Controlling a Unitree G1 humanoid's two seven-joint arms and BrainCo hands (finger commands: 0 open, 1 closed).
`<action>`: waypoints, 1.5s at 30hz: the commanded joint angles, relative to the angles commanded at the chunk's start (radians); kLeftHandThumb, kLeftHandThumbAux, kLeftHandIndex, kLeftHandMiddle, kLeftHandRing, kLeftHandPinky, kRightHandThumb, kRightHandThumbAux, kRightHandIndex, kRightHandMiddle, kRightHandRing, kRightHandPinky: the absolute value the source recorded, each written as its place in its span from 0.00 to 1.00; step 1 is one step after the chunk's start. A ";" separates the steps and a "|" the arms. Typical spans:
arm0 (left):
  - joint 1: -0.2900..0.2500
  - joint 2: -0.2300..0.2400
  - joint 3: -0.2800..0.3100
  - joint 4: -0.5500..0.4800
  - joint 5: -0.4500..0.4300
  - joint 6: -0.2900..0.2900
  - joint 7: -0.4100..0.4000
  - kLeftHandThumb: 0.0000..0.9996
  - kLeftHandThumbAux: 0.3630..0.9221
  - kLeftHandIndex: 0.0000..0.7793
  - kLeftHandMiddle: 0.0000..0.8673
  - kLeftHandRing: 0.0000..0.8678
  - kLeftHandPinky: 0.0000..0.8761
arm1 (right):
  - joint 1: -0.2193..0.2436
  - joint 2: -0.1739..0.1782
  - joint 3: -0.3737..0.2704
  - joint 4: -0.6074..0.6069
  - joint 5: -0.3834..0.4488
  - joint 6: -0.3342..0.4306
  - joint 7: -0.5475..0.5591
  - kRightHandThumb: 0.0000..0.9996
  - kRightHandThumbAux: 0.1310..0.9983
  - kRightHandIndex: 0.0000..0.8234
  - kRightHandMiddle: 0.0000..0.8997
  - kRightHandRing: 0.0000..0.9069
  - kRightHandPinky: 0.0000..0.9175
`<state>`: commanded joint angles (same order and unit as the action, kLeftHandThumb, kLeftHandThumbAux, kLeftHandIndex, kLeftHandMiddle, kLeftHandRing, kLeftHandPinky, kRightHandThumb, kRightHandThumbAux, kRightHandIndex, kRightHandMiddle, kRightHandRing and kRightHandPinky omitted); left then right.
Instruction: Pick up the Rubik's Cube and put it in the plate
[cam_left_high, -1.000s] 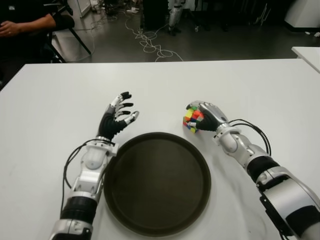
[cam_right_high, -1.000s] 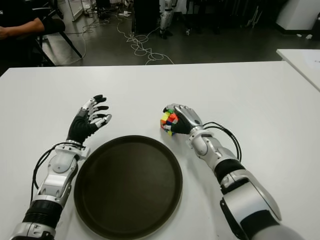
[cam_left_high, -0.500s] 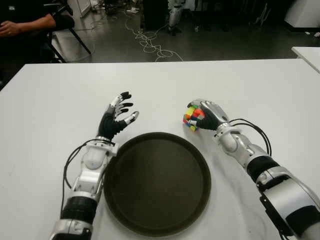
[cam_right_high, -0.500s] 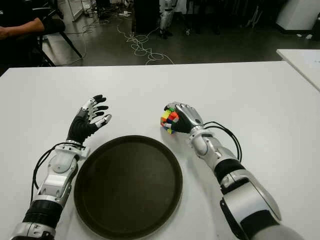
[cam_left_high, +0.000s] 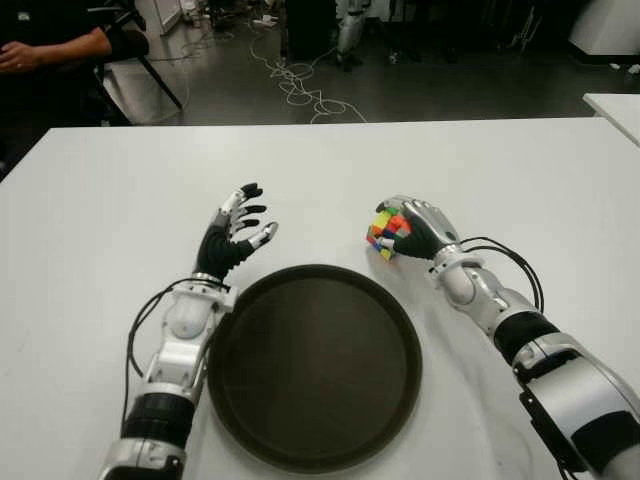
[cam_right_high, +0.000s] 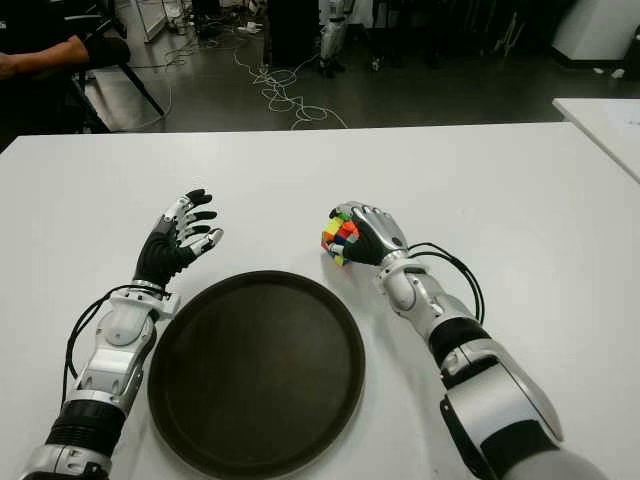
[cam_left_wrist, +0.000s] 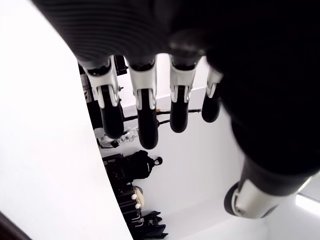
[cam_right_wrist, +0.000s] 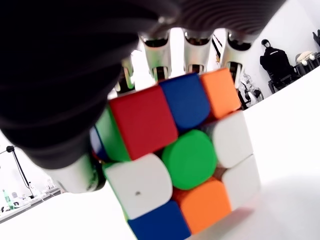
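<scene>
In the left eye view, the right hand (cam_left_high: 415, 228) is showing right of centre, its fingers wrapping the Rubik's Cube (cam_left_high: 384, 232), just beyond the upper right rim of the dark round plate (cam_left_high: 314, 365) sitting in the lower middle of the white table (cam_left_high: 120, 190). The left hand (cam_left_high: 232, 240) is showing at the plate's upper left, fingers spreading and gripping nothing.

The right eye view is showing the same layout.

In the left wrist view, the fingers (cam_left_wrist: 143, 107) are hanging extended against the room beyond the table.

In the right wrist view, the fingers (cam_right_wrist: 197, 47) are curling over the cube, which is filling the frame's centre.
</scene>
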<state>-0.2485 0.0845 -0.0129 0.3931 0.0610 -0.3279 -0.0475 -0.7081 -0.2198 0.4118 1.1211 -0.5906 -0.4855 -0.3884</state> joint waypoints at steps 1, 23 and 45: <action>0.001 0.000 0.000 -0.002 0.000 0.002 0.001 0.15 0.65 0.18 0.19 0.23 0.29 | 0.000 0.000 -0.001 0.000 0.001 -0.001 -0.001 0.83 0.65 0.48 0.51 0.45 0.50; 0.007 0.002 -0.004 -0.014 0.016 0.010 0.016 0.12 0.59 0.17 0.20 0.24 0.29 | 0.109 -0.092 -0.078 -0.374 0.032 -0.043 0.020 0.84 0.65 0.51 0.50 0.43 0.50; 0.008 -0.005 -0.002 -0.012 0.006 0.006 0.014 0.14 0.60 0.18 0.20 0.24 0.30 | 0.296 -0.144 -0.047 -0.771 0.300 -0.198 0.510 0.84 0.64 0.49 0.64 0.74 0.73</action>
<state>-0.2410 0.0795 -0.0151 0.3814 0.0673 -0.3216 -0.0334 -0.4123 -0.3640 0.3649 0.3497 -0.2910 -0.6833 0.1221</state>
